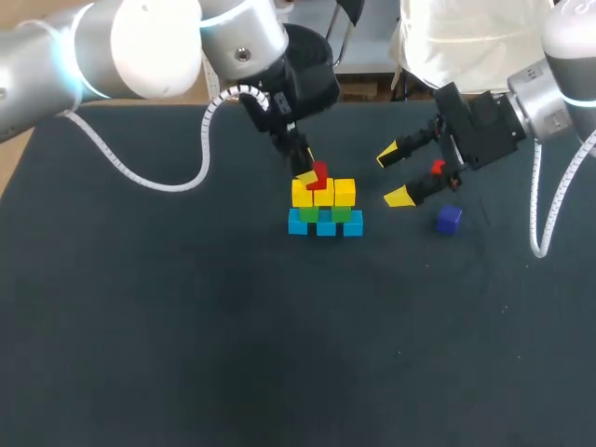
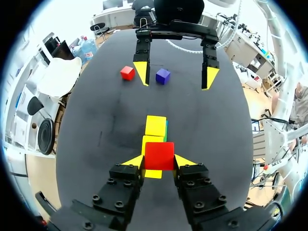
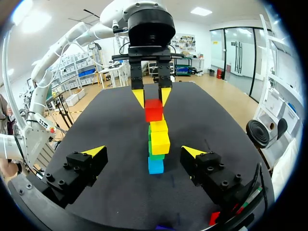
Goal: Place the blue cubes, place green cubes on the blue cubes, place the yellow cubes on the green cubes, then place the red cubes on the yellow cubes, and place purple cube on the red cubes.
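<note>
While left pincer [image 2: 159, 161] grips a red cube [image 2: 159, 155] | green cubes [image 1: 341, 214] mostly hidden (under yellow cubes [image 1: 323, 193]); right pincer [image 3: 143, 151] released

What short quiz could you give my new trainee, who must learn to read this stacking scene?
1. True or false: the left tool is shut on a red cube.
2. Which cube lies loose on the table? A green cube, B purple cube, C yellow cube.
3. Fill in: the stack's bottom row is ___.
Key: 1 true; 2 B; 3 blue.
</note>
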You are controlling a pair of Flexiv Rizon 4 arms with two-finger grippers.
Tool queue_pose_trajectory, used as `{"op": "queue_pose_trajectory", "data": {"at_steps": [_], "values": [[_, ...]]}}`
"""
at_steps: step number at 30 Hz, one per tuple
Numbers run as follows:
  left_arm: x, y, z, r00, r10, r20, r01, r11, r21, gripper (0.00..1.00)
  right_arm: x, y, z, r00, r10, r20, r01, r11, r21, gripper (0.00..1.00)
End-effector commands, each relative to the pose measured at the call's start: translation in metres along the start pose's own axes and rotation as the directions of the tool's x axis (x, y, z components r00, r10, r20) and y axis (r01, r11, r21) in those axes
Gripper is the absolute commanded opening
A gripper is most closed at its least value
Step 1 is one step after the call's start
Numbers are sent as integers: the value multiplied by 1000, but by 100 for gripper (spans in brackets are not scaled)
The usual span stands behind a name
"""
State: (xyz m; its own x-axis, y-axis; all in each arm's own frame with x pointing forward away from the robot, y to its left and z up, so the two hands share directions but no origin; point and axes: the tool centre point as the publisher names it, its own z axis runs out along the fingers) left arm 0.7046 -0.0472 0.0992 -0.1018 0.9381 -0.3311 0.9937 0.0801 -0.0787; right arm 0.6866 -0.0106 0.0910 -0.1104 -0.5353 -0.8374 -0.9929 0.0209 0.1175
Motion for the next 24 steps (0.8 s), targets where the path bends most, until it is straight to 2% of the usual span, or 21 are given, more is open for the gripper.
{"op": "queue_pose_trajectory", "data": {"at_steps": [1, 24], "values": [[0, 5, 1, 1000, 1, -6, -1, 1000, 7, 0, 0, 1, 0, 1000, 0, -1, 0, 1000, 2, 100], [3, 4, 4, 1000, -22, -5, 22, 1000, 6, 0, 0, 1, 0, 1000, 0, -1, 0, 1000, 2, 100]]}}
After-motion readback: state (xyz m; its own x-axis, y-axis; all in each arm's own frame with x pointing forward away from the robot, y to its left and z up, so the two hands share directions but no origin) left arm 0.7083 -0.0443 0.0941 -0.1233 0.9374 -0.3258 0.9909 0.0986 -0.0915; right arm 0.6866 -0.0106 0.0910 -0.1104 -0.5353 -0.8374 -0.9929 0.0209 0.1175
